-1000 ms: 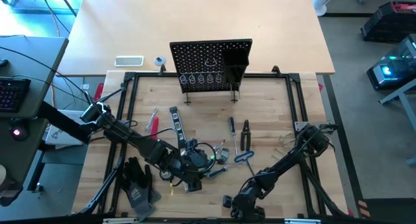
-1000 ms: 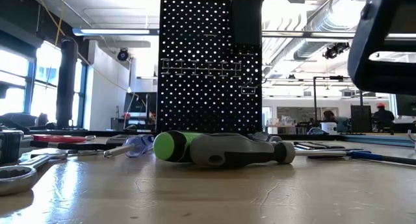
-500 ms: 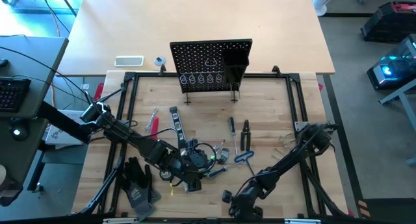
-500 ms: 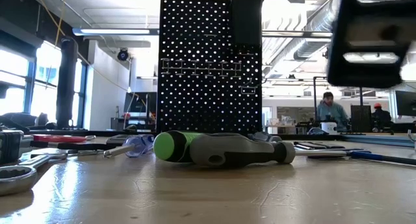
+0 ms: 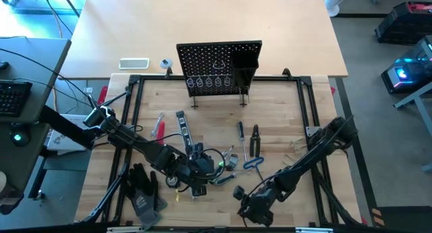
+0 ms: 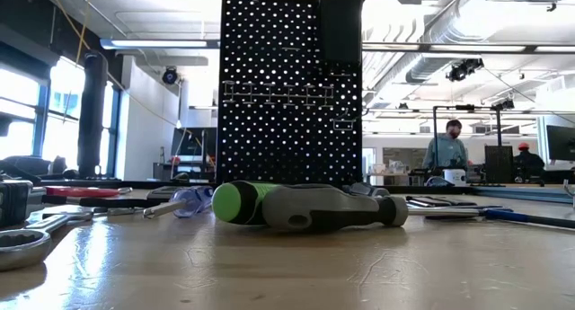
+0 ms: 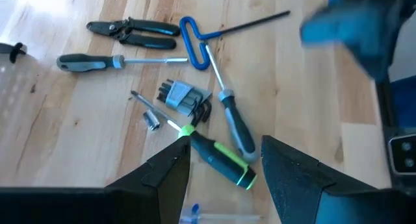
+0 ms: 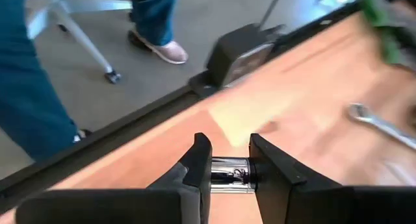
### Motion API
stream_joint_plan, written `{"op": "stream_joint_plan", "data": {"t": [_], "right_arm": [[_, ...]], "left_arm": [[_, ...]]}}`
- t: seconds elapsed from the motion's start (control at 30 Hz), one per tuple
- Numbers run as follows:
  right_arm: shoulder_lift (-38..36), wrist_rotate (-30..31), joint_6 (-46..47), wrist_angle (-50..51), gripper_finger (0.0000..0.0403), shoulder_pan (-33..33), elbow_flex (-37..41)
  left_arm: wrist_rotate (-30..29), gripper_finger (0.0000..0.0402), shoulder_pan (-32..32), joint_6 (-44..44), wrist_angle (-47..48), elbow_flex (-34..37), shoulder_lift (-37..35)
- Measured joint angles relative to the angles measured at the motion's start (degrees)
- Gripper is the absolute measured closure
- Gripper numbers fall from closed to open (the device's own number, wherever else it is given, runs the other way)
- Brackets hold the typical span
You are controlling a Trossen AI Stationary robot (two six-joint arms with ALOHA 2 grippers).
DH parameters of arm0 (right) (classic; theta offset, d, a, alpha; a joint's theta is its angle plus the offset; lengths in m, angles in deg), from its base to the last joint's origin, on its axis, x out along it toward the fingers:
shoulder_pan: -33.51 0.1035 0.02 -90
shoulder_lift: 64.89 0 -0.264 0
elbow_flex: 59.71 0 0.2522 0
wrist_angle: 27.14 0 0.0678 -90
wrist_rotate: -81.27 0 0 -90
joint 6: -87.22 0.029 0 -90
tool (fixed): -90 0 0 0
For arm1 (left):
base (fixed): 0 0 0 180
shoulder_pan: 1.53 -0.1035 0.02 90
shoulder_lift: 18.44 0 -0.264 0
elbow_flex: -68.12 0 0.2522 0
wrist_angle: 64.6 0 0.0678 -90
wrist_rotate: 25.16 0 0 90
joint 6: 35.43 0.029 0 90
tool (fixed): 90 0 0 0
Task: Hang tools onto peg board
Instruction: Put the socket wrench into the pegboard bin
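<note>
At the near edge of the worktop [image 5: 283,111], the right pincer [image 8: 229,169] was pinching a small shiny metal piece [image 8: 229,173] between its two dark fingers; what kind of tool it was could not be told. In the high view that right pincer [image 5: 251,209] sat low and close to the front frame rail, well apart from the peg board [image 5: 219,66]. Its wrist view looked past the worktop edge to the floor, where a person's leg and shoe [image 8: 159,50] showed, and a silver wrench [image 8: 383,125] lay on the wood farther off.

The left pincer [image 5: 196,175] was over the cluster of tools near the front middle of the worktop, its fingers spread and holding nothing. In its wrist view the left pincer [image 7: 224,162] framed a green-handled screwdriver [image 7: 218,159] lying flat. Just beside that lay a grey-handled screwdriver [image 7: 235,123], a folded hex key set [image 7: 185,99] and a small silver bit [image 7: 148,113]. Beyond them lay a blue-handled hex key [image 7: 198,42], black pliers [image 7: 133,30] and a dark-handled screwdriver [image 7: 114,62], all flat on the wood.

The peg board stood upright at the far side of the worktop, with wire ring holders [image 5: 209,81] along its lower part and a black box bin [image 5: 244,61] on its right; no tools showed in the ring holders. Black work gloves [image 5: 143,189] lay at the front left corner. In the low view the green-handled screwdriver [image 6: 305,205] lay in front of the peg board [image 6: 289,90], and a person [image 6: 447,148] stood in the room behind.
</note>
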Motion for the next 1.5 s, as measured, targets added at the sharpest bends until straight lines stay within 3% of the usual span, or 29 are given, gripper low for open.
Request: {"op": "stream_joint_plan", "data": {"t": [0.37, 0.63, 1.07, 1.27, 1.5], "right_arm": [[-14.5, 11.7, -1.0, 5.2, 0.0330, -1.3, 0.0], [-23.9, 19.8, -2.1, 7.1, 0.0330, -3.9, -0.1], [-33.4, 37.8, -11.2, 4.9, 0.0330, -10.2, -0.1], [-35.5, 39.1, -18.6, -2.6, 0.0330, -17.1, -0.1], [-35.8, 37.5, -25.1, -11.0, 0.0330, -27.9, -0.1]], "left_arm": [[-4.2, 0.0223, 0.0, 4.8, 1.9, 0.0, 0.0], [-10.4, 0.0223, -0.8, 11.4, 3.5, 0.0, 0.0], [-10.7, 0.0223, -4.7, 16.0, 4.6, 0.0, 0.0], [-10.2, 0.0223, -7.2, 17.2, 1.8, 0.7, 1.2], [-6.1, 0.0223, -10.2, 21.4, -11.7, 10.8, 1.5]]}}
